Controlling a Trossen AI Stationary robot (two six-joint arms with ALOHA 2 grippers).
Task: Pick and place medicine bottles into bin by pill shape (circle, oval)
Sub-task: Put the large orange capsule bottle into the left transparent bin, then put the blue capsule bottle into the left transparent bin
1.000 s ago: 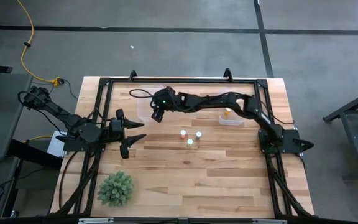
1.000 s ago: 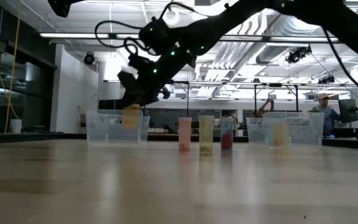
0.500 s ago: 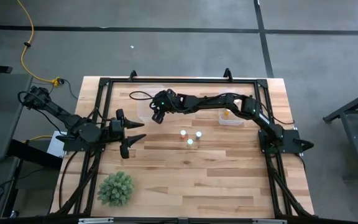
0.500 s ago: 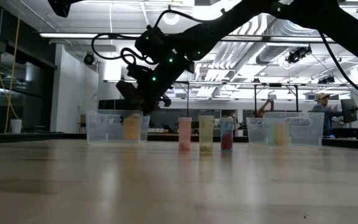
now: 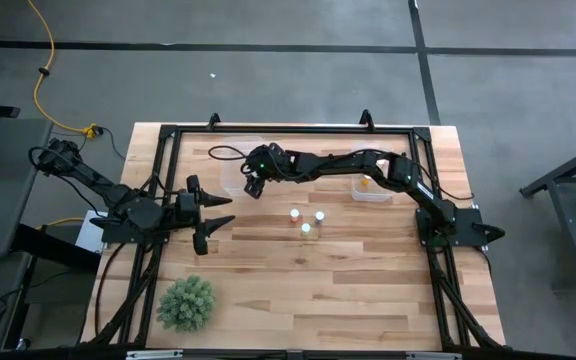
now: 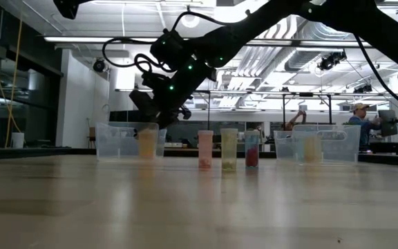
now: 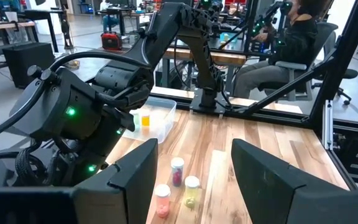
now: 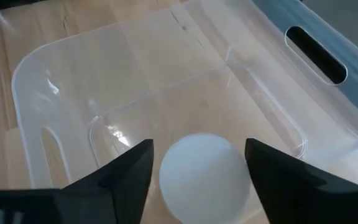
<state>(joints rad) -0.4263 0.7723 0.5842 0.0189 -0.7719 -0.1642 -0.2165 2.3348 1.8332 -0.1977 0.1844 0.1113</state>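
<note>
- Waiting at the left edge of the table (image 5: 268, 290), the left gripper (image 5: 211, 225) has its fingers about half open and holds nothing; I think it stays aside so the other arm has free space.
- A green spiky plant (image 5: 186, 302) stands near the front left corner, well apart from the work.
- The left clear bin (image 8: 135, 81) sits near the far edge, left of the middle. The right arm reaches across the table so that the right gripper (image 8: 197, 168) hangs just over this bin.
- Between its fingers, which are parted about as wide as the cap, is a medicine bottle with a white cap (image 8: 205, 175). In the low view the bottle (image 6: 146, 142) looks orange and is already down inside the bin walls. The fingers are opening to let go of it. I judge this is the moment of placing.
- Three small bottles (image 5: 306, 219) stand upright close together near the middle of the table, not touching the bins. They are not yet sorted.
- The right clear bin (image 5: 372, 193) is near the far edge, right of the middle, and at least two bottles are already in it, probably the other pill shape.
</note>
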